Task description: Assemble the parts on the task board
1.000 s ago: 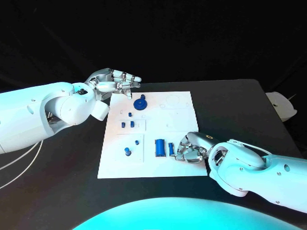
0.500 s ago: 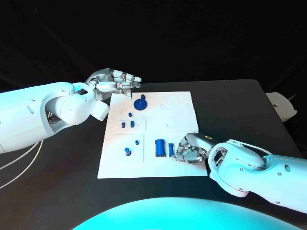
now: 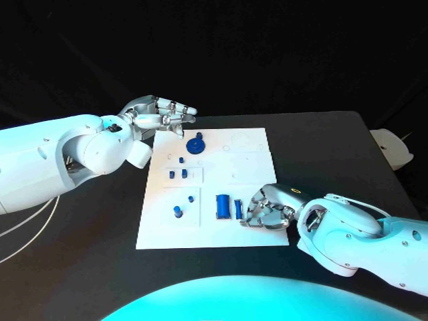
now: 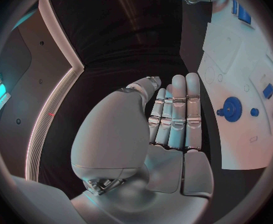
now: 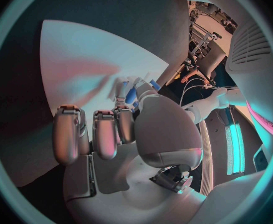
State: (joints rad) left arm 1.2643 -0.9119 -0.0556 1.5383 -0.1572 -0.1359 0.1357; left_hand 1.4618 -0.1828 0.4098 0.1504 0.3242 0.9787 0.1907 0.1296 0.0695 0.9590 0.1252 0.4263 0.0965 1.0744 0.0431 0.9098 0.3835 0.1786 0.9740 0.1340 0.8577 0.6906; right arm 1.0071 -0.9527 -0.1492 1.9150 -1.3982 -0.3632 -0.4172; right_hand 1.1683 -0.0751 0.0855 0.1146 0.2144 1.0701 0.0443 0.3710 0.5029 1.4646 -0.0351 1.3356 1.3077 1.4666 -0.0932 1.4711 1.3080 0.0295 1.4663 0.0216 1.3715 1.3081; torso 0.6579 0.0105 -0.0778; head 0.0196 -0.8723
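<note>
The white task board [image 3: 248, 170] lies mid-table with several blue parts on it: a gear [image 3: 196, 144] at the far end, small pegs [image 3: 178, 174] in the middle, and a wide block [image 3: 222, 206] beside a narrow bar [image 3: 238, 208] at the near end. My right hand [image 3: 265, 212] hovers over the board's near right part, fingers curled by the narrow bar. The right wrist view shows the blue bar [image 5: 131, 94] just past its fingertips [image 5: 121, 115]. My left hand [image 3: 160, 112] hovers over the board's far left corner, holding nothing, its fingers [image 4: 177, 109] straight. The left wrist view shows the gear [image 4: 230, 108].
A white object [image 3: 392, 148] sits at the black table's [image 3: 325, 144] right edge. Bare tabletop lies left and right of the board. The left forearm [image 3: 50, 157] reaches across the table's left side.
My right wrist and forearm have shifted slightly to the right and nearer, while the hand stays at the narrow bar. The left hand and the parts have not moved.
</note>
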